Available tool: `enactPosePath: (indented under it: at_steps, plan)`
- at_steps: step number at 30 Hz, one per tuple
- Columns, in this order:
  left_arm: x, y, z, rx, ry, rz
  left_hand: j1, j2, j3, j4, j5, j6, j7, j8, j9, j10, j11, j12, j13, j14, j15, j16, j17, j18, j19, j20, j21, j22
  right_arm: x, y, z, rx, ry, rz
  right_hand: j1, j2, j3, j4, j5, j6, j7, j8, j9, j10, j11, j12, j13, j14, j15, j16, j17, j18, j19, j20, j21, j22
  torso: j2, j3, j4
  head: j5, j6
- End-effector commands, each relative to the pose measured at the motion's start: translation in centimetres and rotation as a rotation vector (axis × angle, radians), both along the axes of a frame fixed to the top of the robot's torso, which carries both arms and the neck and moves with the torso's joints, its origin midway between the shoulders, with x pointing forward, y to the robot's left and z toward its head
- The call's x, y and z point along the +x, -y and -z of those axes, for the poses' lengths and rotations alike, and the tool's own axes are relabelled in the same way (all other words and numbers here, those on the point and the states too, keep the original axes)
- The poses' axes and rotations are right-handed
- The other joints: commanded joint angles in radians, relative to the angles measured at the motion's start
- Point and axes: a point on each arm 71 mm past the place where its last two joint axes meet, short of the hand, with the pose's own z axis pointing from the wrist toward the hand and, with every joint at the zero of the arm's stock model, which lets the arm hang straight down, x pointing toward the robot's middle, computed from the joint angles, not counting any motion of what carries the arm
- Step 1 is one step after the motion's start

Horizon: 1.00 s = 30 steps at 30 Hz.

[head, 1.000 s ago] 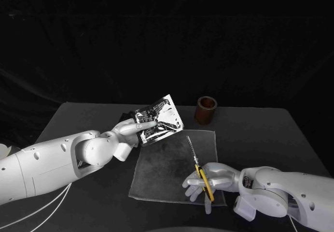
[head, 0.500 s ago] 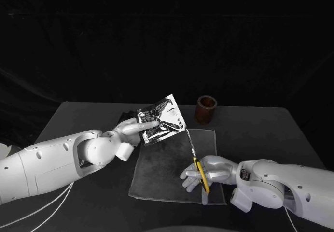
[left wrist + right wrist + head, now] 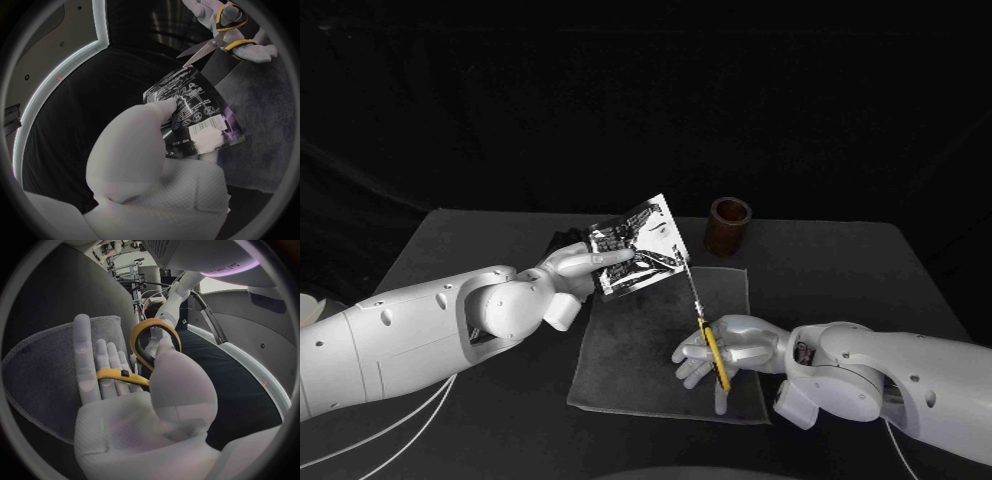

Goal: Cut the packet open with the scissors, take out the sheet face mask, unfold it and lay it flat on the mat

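My left hand (image 3: 571, 270) holds a shiny black-and-silver packet (image 3: 640, 245) upright above the far left corner of the grey mat (image 3: 646, 340). In the left wrist view the packet (image 3: 194, 112) is pinched between thumb and fingers. My right hand (image 3: 730, 350) grips yellow-handled scissors (image 3: 705, 330) over the mat. The blades point up and away, and their tips (image 3: 687, 272) reach the packet's lower right edge. The left wrist view shows the blades (image 3: 199, 51) slightly parted at the packet's corner. In the right wrist view the yellow handles (image 3: 147, 347) loop around my right hand's fingers (image 3: 103, 367).
A brown cylindrical holder (image 3: 727, 227) stands on the black table (image 3: 877, 270) just beyond the mat's far right corner. White cables (image 3: 387, 440) hang under my left arm at the table's near left.
My right hand has carried the scissors a short way over the mat until the blade tips reach the packet. The left hand and packet have barely moved.
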Motion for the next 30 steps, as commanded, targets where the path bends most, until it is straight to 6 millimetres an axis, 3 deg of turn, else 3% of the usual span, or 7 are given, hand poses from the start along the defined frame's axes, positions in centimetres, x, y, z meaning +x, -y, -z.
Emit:
enactPosePath:
  at_steps: [1, 13, 22, 24, 27, 29, 30]
  plan:
    - [0.2, 0.0, -0.5, -0.008, 0.026, -0.002, -0.003, 0.004, 0.001, -0.007, 0.005, 0.004, 0.002, 0.003, 0.031, 0.008, -0.002, -0.005, 0.001, 0.007, 0.001, -0.007, 0.001, 0.018, 0.004, 0.001, 0.005, 0.001, -0.1, -0.1, 0.0, -0.002, -0.007, -0.033, -0.017, -0.029, -0.007, 0.001, -0.002, -0.021, 0.103, 0.009, 0.003, -0.017, 0.006, 0.002, 0.0, -0.019, 0.004, 0.0, -0.007, 0.0, -0.01, 0.001, 0.006, 0.001, 0.0, -0.0001, -0.0002, 0.001, 0.001]
    - [1.7, -1.2, -2.1, 0.009, 0.077, -0.047, -0.004, 0.004, 0.003, -0.01, 0.005, 0.004, 0.003, 0.003, 0.032, 0.008, -0.001, -0.005, 0.001, 0.007, 0.001, -0.007, 0.002, 0.018, 0.004, 0.001, 0.006, 0.001, -0.4, -0.3, -0.1, 0.009, -0.014, -0.06, -0.027, -0.104, -0.048, 0.005, 0.004, -0.149, 0.116, 0.053, 0.022, -0.151, 0.029, -0.015, -0.002, -0.134, 0.031, -0.004, -0.049, -0.011, -0.044, 0.014, 0.016, 0.004, 0.0, 0.0011, -0.0008, 0.007, 0.0]
    - [1.8, -0.9, -2.6, 0.005, 0.085, -0.032, -0.005, 0.004, 0.003, -0.011, 0.005, 0.004, 0.003, 0.003, 0.032, 0.008, -0.001, -0.005, 0.001, 0.008, 0.001, -0.007, 0.002, 0.018, 0.004, 0.0, 0.006, 0.001, -0.4, -0.5, -0.2, 0.029, -0.016, -0.062, -0.019, -0.11, -0.052, 0.005, 0.005, -0.24, 0.117, 0.103, 0.055, -0.187, 0.032, 0.007, 0.005, -0.146, 0.033, 0.009, -0.059, -0.012, -0.056, 0.016, 0.026, 0.007, 0.0, 0.0011, -0.0009, 0.005, -0.001]
    - [1.7, -0.9, -2.7, 0.005, 0.085, -0.029, -0.005, 0.004, 0.004, -0.012, 0.005, 0.004, 0.004, 0.003, 0.033, 0.008, -0.001, -0.005, 0.001, 0.008, 0.0, -0.008, 0.003, 0.018, 0.004, 0.0, 0.006, 0.001, -0.3, -0.5, -0.3, 0.04, -0.014, -0.045, 0.003, -0.078, -0.029, 0.003, 0.002, -0.22, 0.115, 0.134, 0.069, -0.15, 0.024, 0.032, 0.012, -0.1, 0.022, 0.035, -0.051, -0.007, -0.045, 0.011, 0.035, 0.011, 0.0, 0.0012, -0.0005, 0.005, -0.002]
    - [1.7, -0.8, -2.7, 0.006, 0.085, -0.027, -0.005, 0.004, 0.004, -0.012, 0.005, 0.004, 0.004, 0.003, 0.033, 0.008, -0.001, -0.005, 0.001, 0.008, 0.0, -0.008, 0.003, 0.018, 0.004, 0.0, 0.006, 0.001, 0.1, -0.3, -0.4, 0.072, -0.003, 0.013, 0.098, 0.017, 0.042, -0.02, 0.0, -0.126, 0.095, 0.217, 0.09, -0.028, -0.005, 0.096, 0.025, 0.006, -0.009, 0.091, -0.038, 0.011, -0.018, 0.0, 0.061, 0.021, 0.0, 0.0014, -0.0003, 0.002, -0.001]
    - [1.6, -0.8, -2.7, 0.006, 0.084, -0.026, -0.006, 0.004, 0.005, -0.013, 0.005, 0.005, 0.004, 0.003, 0.033, 0.008, -0.001, -0.005, 0.001, 0.008, 0.001, -0.008, 0.003, 0.018, 0.004, 0.0, 0.006, 0.001, 0.5, 0.0, -0.6, 0.101, 0.009, 0.071, 0.251, 0.085, 0.109, -0.098, 0.013, 0.034, 0.024, 0.28, 0.086, 0.163, -0.077, 0.176, 0.046, 0.181, -0.07, 0.179, -0.007, 0.039, -0.017, -0.024, 0.064, 0.022, 0.0, 0.0012, -0.0003, 0.001, 0.0]
    - [1.6, -0.8, -2.7, 0.006, 0.084, -0.026, -0.006, 0.004, 0.005, -0.013, 0.005, 0.005, 0.004, 0.003, 0.033, 0.008, -0.001, -0.005, 0.001, 0.008, 0.001, -0.008, 0.003, 0.018, 0.004, 0.0, 0.006, 0.001, 0.7, 0.1, -0.6, 0.109, 0.012, 0.087, 0.3, 0.107, 0.139, -0.125, 0.002, 0.107, -0.009, 0.271, 0.055, 0.237, -0.109, 0.179, 0.043, 0.233, -0.099, 0.199, 0.005, 0.045, -0.006, -0.045, 0.071, 0.024, -0.001, 0.001, -0.0004, 0.001, 0.0]
